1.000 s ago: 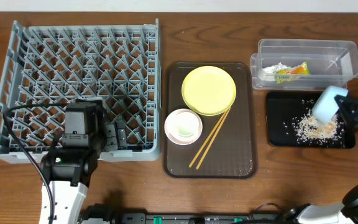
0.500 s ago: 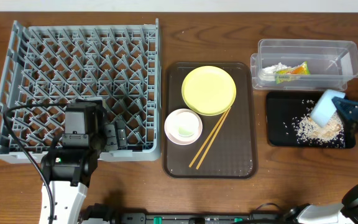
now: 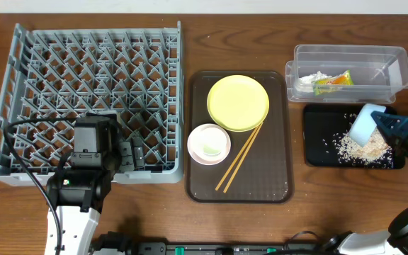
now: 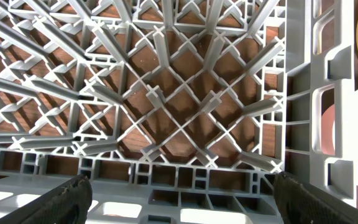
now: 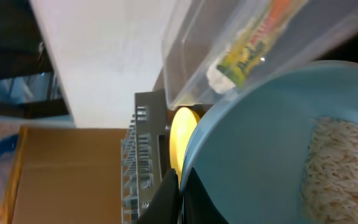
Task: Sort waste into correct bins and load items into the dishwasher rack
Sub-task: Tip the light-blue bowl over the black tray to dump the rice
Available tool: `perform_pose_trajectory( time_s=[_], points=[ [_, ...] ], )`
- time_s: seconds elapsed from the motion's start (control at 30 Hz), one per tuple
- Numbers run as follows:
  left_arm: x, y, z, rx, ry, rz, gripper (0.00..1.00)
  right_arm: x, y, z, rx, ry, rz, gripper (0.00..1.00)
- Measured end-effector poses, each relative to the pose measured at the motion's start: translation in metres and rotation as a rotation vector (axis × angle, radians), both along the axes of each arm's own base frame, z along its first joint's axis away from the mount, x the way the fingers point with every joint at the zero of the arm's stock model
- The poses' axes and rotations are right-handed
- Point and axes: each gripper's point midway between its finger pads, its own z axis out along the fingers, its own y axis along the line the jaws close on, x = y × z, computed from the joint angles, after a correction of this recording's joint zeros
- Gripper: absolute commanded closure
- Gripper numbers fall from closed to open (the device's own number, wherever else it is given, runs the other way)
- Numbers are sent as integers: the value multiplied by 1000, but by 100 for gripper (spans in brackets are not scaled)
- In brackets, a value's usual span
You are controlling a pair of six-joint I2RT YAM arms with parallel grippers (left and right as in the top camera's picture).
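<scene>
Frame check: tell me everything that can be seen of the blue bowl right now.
The blue bowl is light blue, smooth and glossy, and looks like plastic. It is tipped steeply on its side above the black tray, at the table's right. The right gripper is shut on its rim. Rice clings inside, and more lies on the tray beneath. Whether the bowl touches the tray cannot be told.
</scene>
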Motion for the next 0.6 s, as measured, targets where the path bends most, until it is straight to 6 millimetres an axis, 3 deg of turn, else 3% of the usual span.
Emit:
perform_pose_trajectory(
  time_s=[0.33,0.6],
  points=[
    [0,0,0,0,0,0,5,2,11,34,78,-184,75,99],
    [0,0,0,0,0,0,5,1,13,40,144,-177,78,99]
  ],
)
